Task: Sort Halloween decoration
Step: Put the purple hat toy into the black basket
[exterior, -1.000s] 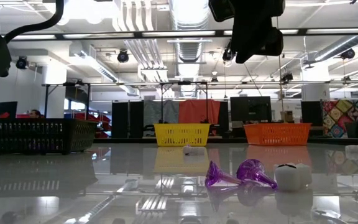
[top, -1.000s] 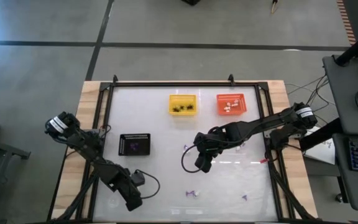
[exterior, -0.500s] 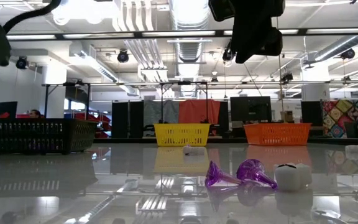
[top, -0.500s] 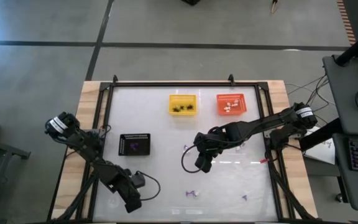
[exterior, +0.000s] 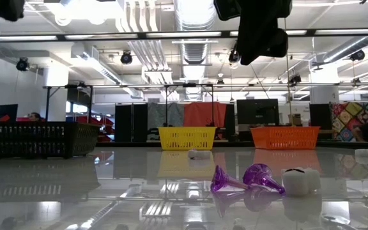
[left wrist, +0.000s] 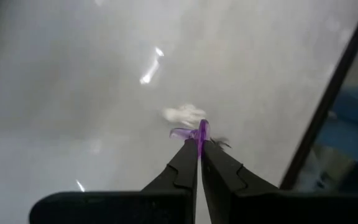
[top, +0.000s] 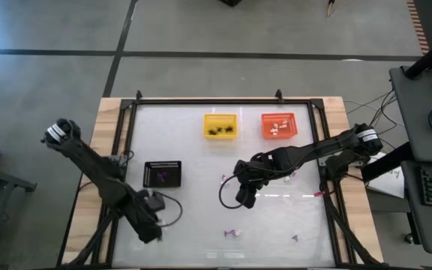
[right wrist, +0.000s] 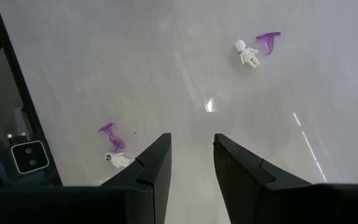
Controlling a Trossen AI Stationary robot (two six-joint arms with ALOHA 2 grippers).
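Left gripper [left wrist: 199, 146] near the black tray [top: 162, 174], pinched onto a purple trinket [left wrist: 199, 132], well above the table. Right gripper [right wrist: 191, 155] parted, empty, hovering farther right of tray.

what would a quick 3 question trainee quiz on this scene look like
1. True or false: the left gripper is shut on a purple trinket.
2. Which basket holds the black trinkets? A yellow basket B orange basket C black tray
3. Fill in: the right gripper hangs over the table with its fingers ____.

Key: 1 true; 2 A; 3 open
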